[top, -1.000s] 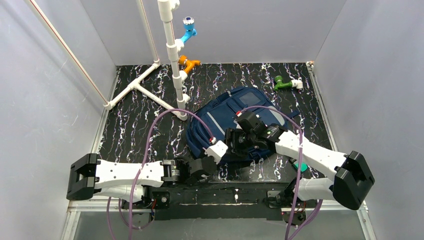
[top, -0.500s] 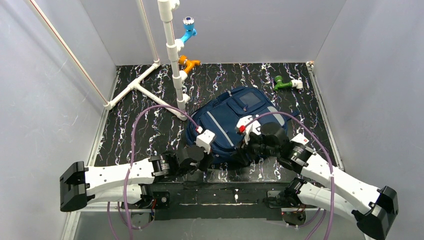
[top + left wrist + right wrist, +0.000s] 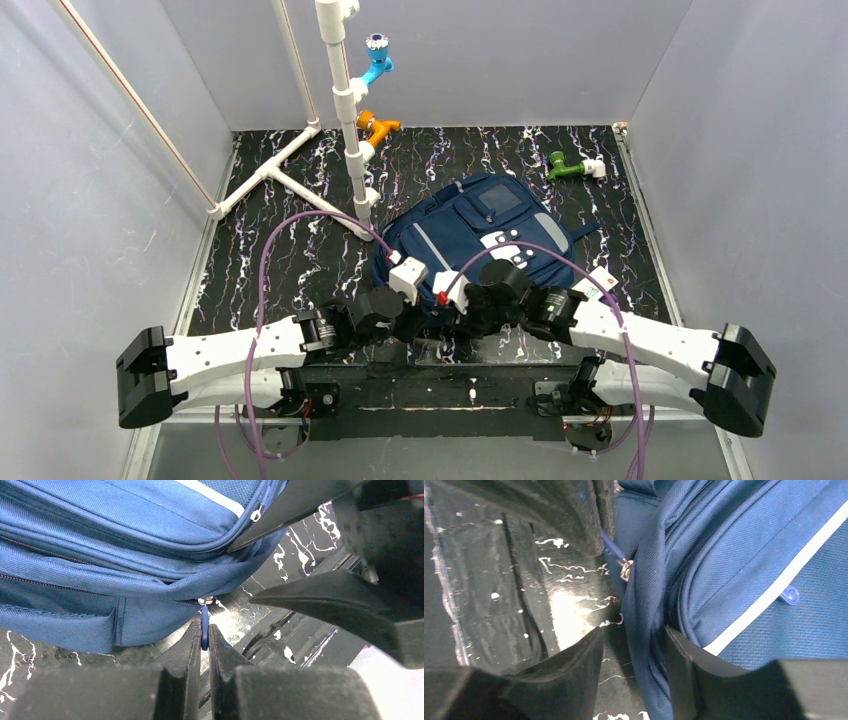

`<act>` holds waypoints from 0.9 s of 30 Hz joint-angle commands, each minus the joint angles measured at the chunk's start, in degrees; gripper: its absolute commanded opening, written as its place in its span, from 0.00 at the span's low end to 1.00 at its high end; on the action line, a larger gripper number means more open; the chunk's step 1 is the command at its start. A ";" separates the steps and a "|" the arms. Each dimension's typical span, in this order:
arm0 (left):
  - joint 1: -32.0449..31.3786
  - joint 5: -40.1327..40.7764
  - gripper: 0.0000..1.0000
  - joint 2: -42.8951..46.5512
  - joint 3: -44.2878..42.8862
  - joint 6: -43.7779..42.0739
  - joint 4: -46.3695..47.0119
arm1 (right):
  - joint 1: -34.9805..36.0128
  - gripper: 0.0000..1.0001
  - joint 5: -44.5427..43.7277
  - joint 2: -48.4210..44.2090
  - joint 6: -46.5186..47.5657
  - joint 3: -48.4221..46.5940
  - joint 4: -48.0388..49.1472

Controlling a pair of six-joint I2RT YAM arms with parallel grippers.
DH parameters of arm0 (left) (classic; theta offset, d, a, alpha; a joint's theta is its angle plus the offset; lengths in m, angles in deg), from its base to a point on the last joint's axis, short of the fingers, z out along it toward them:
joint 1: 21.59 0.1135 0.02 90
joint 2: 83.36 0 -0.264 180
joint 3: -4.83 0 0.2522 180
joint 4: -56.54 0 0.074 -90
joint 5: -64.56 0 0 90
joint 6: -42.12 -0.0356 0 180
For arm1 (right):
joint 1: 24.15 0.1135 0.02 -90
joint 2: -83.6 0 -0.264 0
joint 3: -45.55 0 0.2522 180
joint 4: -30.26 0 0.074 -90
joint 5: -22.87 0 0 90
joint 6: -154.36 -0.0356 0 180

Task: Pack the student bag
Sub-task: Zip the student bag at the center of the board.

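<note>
Left wrist view: my left gripper (image 3: 202,639) pinches zipper pull (image 3: 204,622) at near edge of backpack (image 3: 100,545) lying on table (image 3: 20,665); my right gripper (image 3: 634,650) spread astride rim fold (image 3: 644,625). Fabric likely soft, floppy: hold pull, seam.

Robotics test cell: plain grey panel walls (image 3: 90,200) enclose a black marbled table (image 3: 280,265), a white PVC pipe frame (image 3: 346,108) carries coloured fittings (image 3: 377,62), and 2 cabled arms (image 3: 230,352) are bolted at its near edge.

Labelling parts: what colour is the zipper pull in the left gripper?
The zipper pull is blue; left wrist view.
</note>
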 commanded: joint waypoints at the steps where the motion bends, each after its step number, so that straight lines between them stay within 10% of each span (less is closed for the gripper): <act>1: 0.02 -0.99 0.00 1.64 -0.43 0.62 3.52 | 3.29 0.46 -9.24 5.38 1.87 -4.61 4.51; 7: 0.04 2.55 0.00 2.65 1.33 3.48 0.95 | 3.34 0.01 -19.61 7.87 3.14 -2.78 6.80; 15: 6.18 11.43 0.00 9.31 2.90 8.10 -11.17 | 2.32 0.01 -18.57 -4.77 12.30 7.52 6.97; 27: 26.33 -8.16 0.00 1.74 -1.48 0.70 -5.75 | -0.71 0.01 -15.82 -6.64 14.23 9.58 9.09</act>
